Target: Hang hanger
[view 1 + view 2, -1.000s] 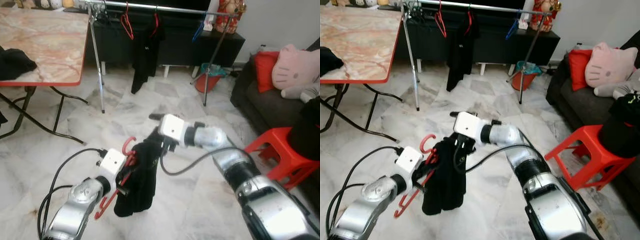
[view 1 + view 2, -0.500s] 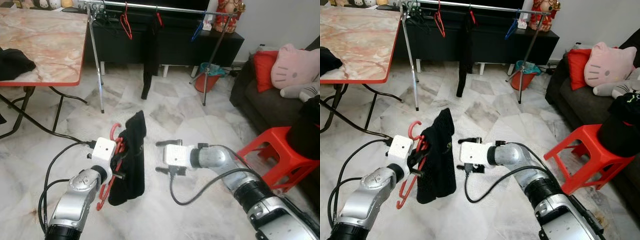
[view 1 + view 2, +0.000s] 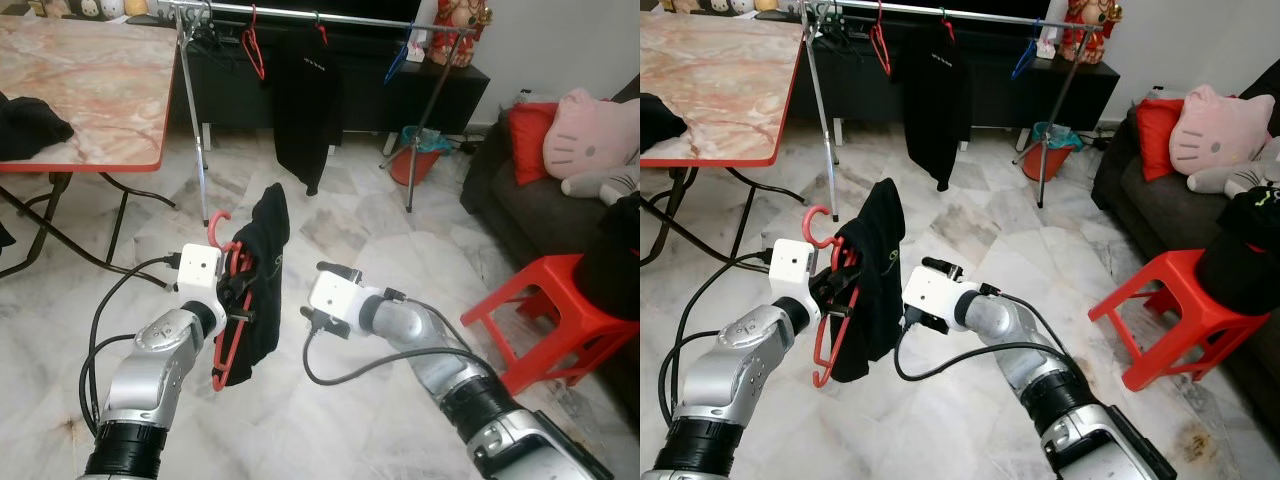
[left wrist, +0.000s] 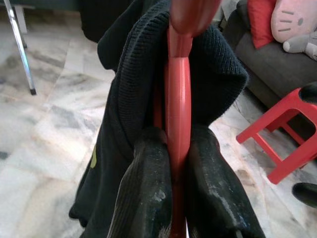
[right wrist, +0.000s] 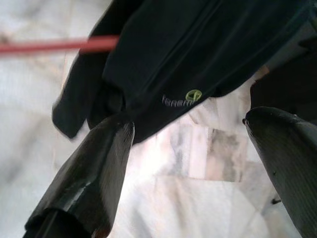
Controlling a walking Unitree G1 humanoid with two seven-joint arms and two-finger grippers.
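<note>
I have the red plastic hanger clamped in my left end effector; the wrist view shows both black fingers pressed flat against the hanger's stem, so the grip looks firm; the black knitted garment is draped over it and hangs off toward four o'clock of the hook. My right end effector stands wide apart and holds nothing; it sits just beside the garment's lower edge, at about three o'clock of it.

The goal, as I judge it, is the silver metal clothes rail at twelve o'clock, well apart from me across the white marble floor; a black T-shirt and a bare red hanger already hang there, with open rail between the T-shirt and a blue hanger at one o'clock.

To do this well I would keep the hook upright and turned so its mouth faces the rail; walk in square to that gap; raise the left arm above the bar, then lower the hook over it before releasing. The garment sits lopsided, so I would steady it with the right end effector; it could slide off if the hanger tilts. The red-edged marble-top folding table at ten o'clock needs a clear berth.
</note>
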